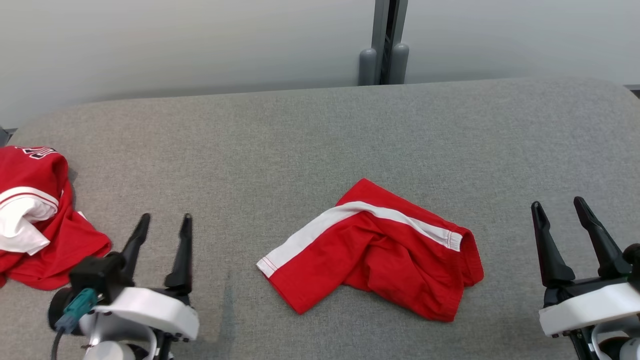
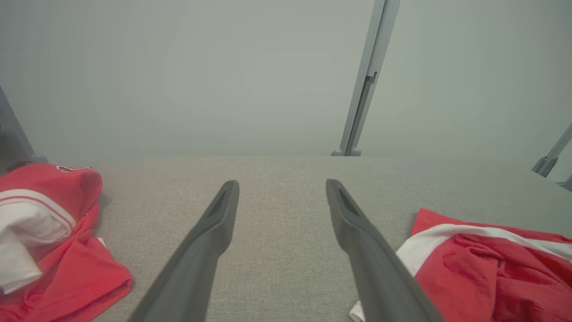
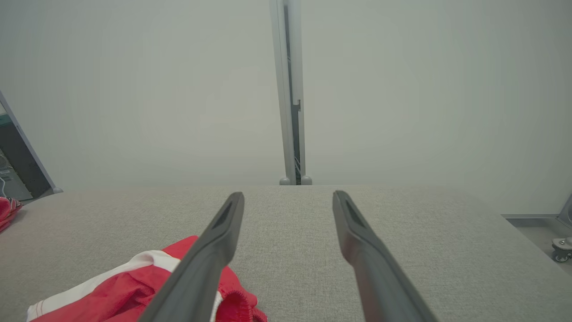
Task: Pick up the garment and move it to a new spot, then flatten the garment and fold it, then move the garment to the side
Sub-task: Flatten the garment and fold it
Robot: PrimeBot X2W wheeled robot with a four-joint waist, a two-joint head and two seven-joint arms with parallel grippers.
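A red jersey with a white sleeve and black lettering at its top edge lies crumpled at the far left of the grey fabric table (image 1: 320,130). It also lies low on the left of the left wrist view (image 2: 58,232), and a sliver of it (image 3: 6,210) reaches the right wrist view's left edge. My left gripper (image 1: 166,217) stands open just right of it, apart from the cloth, its fingers (image 2: 210,232) empty. Far to the right, my right gripper (image 1: 557,201) is open and empty too, over bare table (image 3: 288,194).
Red shorts (image 1: 380,255) with a white side stripe lie bunched at the table's middle, between the two grippers; they also show beside the left gripper (image 2: 487,268) and under the right one (image 3: 125,295). A grey post (image 1: 384,45) rises behind the far edge.
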